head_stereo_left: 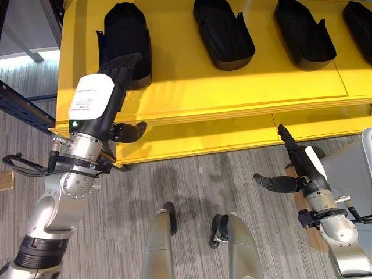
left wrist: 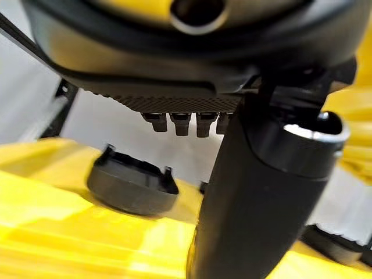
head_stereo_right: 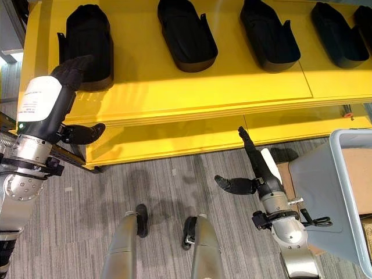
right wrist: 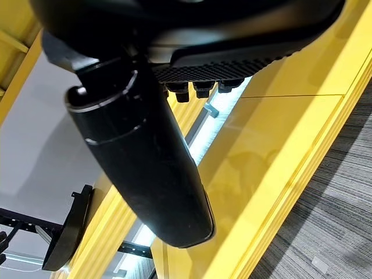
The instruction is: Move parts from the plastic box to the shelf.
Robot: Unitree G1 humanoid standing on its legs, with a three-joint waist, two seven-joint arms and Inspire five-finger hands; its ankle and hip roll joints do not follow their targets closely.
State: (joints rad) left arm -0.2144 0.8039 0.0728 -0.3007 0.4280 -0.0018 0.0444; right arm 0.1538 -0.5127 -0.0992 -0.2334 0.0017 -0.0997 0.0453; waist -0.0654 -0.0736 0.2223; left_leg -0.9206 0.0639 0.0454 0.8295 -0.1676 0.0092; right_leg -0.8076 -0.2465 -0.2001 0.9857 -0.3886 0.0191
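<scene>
left hand (head_stereo_left: pixel 119 70): arm raised toward 12 o'clock, fingers straight over the front of the leftmost part (head_stereo_left: pixel 127 32), thumb out toward 3 o'clock, holding nothing.
right hand (head_stereo_right: pixel 258 160): low at 4 o'clock, fingers straight, pointing at the shelf (head_stereo_left: pixel 232 96) edge, thumb out toward 9, empty.
parts: five in a row on the shelf top.
box (head_stereo_right: pixel 337 192): 3 o'clock, beside the right arm.

Five black moulded parts — elongated, shoe-like shells with open tops — lie in a row on the yellow shelf (head_stereo_right: pixel 192 87): one at 10 o'clock (head_stereo_right: pixel 90 40), one at 12 o'clock (head_stereo_right: pixel 186 35), one at 1 o'clock (head_stereo_right: pixel 269 36), two at 2 o'clock (head_stereo_right: pixel 339 35). The grey plastic box (head_stereo_right: pixel 325 192) sits at 4 o'clock — its interior appears brown.
</scene>
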